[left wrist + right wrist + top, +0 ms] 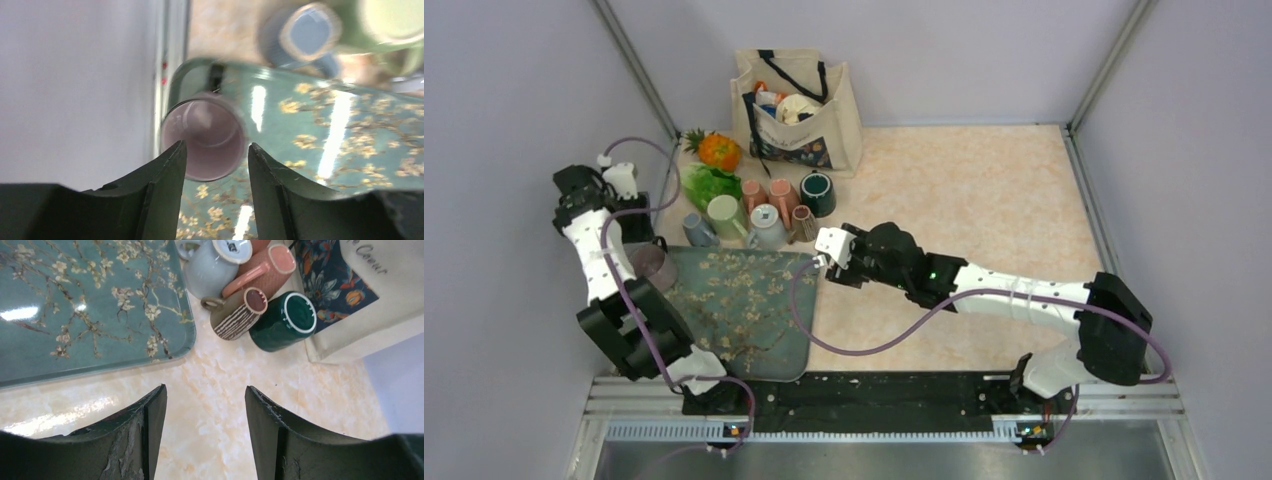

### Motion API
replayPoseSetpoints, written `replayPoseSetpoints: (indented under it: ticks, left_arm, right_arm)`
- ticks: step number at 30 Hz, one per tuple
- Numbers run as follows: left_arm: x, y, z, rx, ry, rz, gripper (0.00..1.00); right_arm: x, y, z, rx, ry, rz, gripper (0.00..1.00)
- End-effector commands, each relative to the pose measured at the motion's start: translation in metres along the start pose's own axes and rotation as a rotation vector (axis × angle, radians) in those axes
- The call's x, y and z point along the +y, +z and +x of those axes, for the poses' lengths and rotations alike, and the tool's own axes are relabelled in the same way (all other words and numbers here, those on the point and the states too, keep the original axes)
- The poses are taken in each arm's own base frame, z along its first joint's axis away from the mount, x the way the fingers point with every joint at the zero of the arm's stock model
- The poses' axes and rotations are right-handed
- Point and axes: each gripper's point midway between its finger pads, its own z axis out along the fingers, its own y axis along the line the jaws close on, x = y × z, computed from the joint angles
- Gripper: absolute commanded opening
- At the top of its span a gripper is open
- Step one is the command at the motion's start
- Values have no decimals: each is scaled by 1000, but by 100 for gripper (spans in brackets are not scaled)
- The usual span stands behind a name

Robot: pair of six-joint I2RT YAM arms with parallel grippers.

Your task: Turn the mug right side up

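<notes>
The mauve mug (656, 268) is seen at the 10 o'clock corner of the blossom-patterned tray (744, 320), its mouth turned toward the left wrist camera. The left gripper (216, 146) is held open, its fingers above and clear of the mug. The right gripper (817, 262) is partly open and empty at the tray's 2 o'clock corner.

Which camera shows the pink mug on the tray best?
Left wrist: the pink mug sits large and central, open mouth toward the camera, just beyond the left gripper. Top external shows it small at the far left corner of the tray, partly behind the left arm. Right wrist misses it.
</notes>
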Motion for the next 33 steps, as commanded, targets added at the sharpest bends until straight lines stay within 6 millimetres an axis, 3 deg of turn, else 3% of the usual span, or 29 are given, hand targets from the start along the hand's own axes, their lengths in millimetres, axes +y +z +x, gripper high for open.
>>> replayPoseSetpoints:
  ticks: [1,4,5,7,10,14,19,22,33]
  left_arm:
    - [-73,-29,-38,-94,53,105,51]
    - [-126,-21,-38,-70,27,191,50]
    - [-137,-15,-38,-64,-10,209,46]
    - [-144,2,-39,-67,-122,183,29]
    - [-139,29,-37,-100,-253,103,31]
    - [-124,55,-37,-119,-270,-42,33]
    - [-137,78,-33,-79,-250,-48,41]
    - [-130,92,-26,-47,-251,-98,41]
    - [-94,111,-28,-40,-195,-292,37]
  right_arm:
    - [-13,-11,-4,-59,77,60,59]
    - [-15,-18,3,-66,97,82,59]
    - [-16,-22,2,-79,103,88,59]
    - [-15,-26,6,-87,105,86,59]
    - [-11,-32,11,-96,97,72,58]
    - [-9,-40,12,-115,98,68,58]
    - [-11,-49,11,-148,95,86,58]
    - [-12,-49,10,-153,92,86,58]
    - [-18,-61,1,-185,83,103,58]
